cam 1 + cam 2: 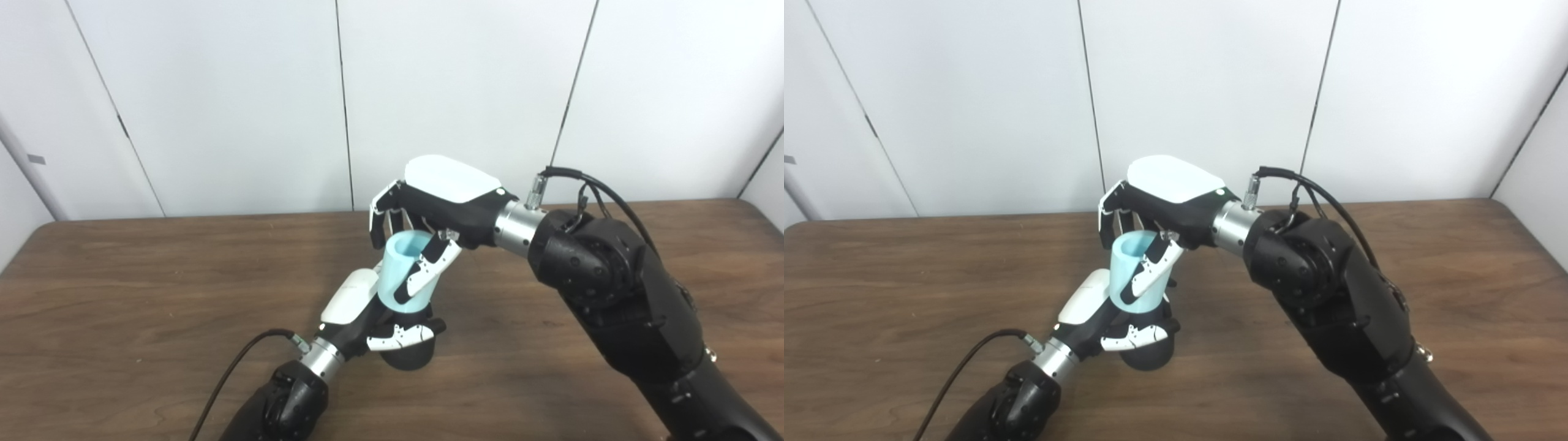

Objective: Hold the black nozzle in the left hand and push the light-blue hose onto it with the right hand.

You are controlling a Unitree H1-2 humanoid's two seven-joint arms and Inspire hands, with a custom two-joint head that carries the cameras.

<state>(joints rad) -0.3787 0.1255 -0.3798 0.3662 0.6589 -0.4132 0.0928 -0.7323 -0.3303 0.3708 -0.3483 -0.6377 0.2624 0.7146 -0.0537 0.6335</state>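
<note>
Near the middle of the frame, a little below centre, the left hand (373,318) is wrapped around the black nozzle (409,354), whose rounded dark body shows beneath its thumb, close over the wooden surface (122,294). I cannot tell whether the nozzle touches the surface. Directly above it, the right hand (429,208) grips the light-blue hose (401,275), fingers curled behind the open upper rim and thumb lying down its front wall. The hose stands nearly upright, leaning slightly, and its lower end meets the top of the nozzle where the left hand's fingers close.

Both grasps are made, and the two parts are brought together and lined up. The joint itself is hidden by the fingers, so how far the hose has gone over the nozzle cannot be read. Judging from the length of hose showing above the nozzle, the push is probably begun or partway, with final seating and release left to do.
</note>
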